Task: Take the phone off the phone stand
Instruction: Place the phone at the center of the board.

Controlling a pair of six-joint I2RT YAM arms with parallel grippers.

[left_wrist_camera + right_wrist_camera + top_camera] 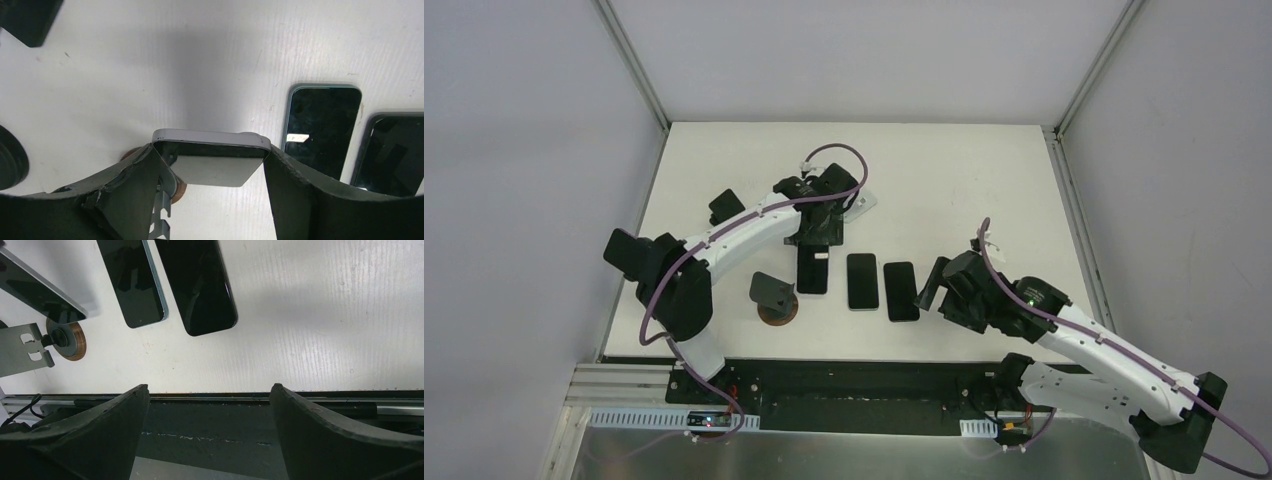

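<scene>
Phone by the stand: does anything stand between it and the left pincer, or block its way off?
Nothing visible does. The left pincer grips the phone by its two edges. The stand sits close on one side; two other phones lie flat on the other side, apart from it.

top view: upper end of phone (813, 278) hidden under left gripper (815, 243); whether lower end touches table (954, 190), cannot tell.
left wrist view: stand (163, 207) mostly hidden behind finger (115, 200); dark object (27, 17) cut by corner, kind unclear.
right wrist view: second phone (132, 282), third phone (197, 285) cut by top edge.
</scene>
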